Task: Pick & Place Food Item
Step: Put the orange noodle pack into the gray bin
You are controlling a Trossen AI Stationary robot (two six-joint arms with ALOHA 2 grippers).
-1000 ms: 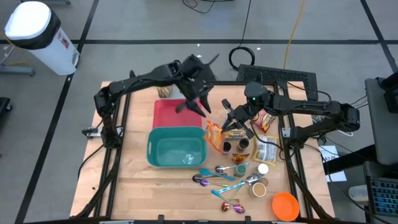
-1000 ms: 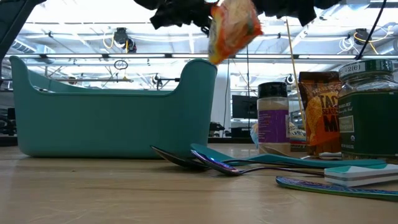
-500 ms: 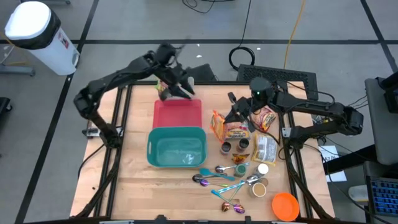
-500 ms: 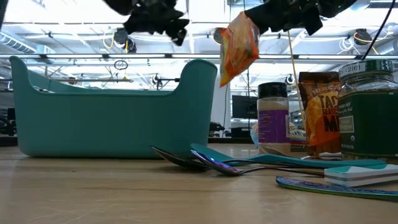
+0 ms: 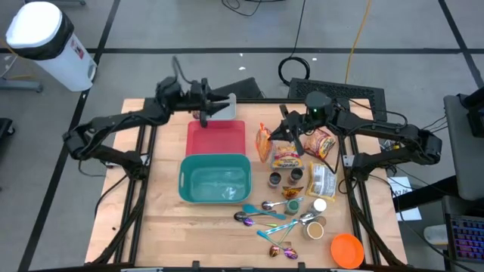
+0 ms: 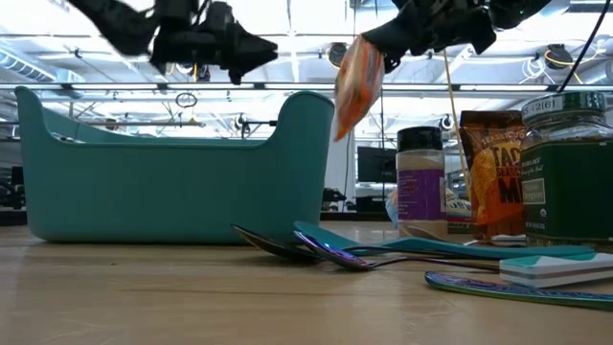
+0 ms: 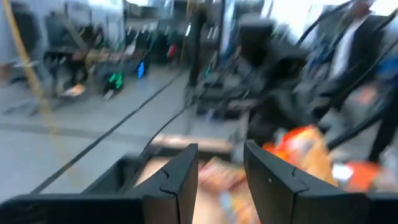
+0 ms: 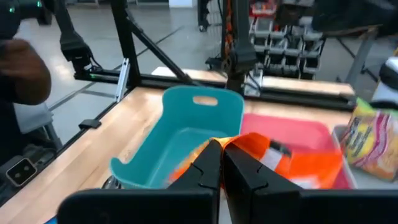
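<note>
Two arms work over the tabletop, which carries one teal bin, one pink tray just behind it, two dark-lidded jars side by side, a scatter of spoons near the front edge, and one orange lid at the front right corner. The right gripper is pinched shut on the top of the snack bag — an orange, crinkled foil pouch with a paler printed patch — and holds it in the air just right of the pink tray, beside a second packet lying flat. The left gripper hangs over the back edge of the pink tray, its fingers parted with nothing between them. The low view shows what the high one cannot: the bag dangles just right of the bin, well off the wood, with a black-capped spice bottle and a tall green jar standing to its right. The right wrist view looks down past the closed fingers onto the orange bag, with bin and tray beyond — and a yellow packet at the tray's far side.
</note>
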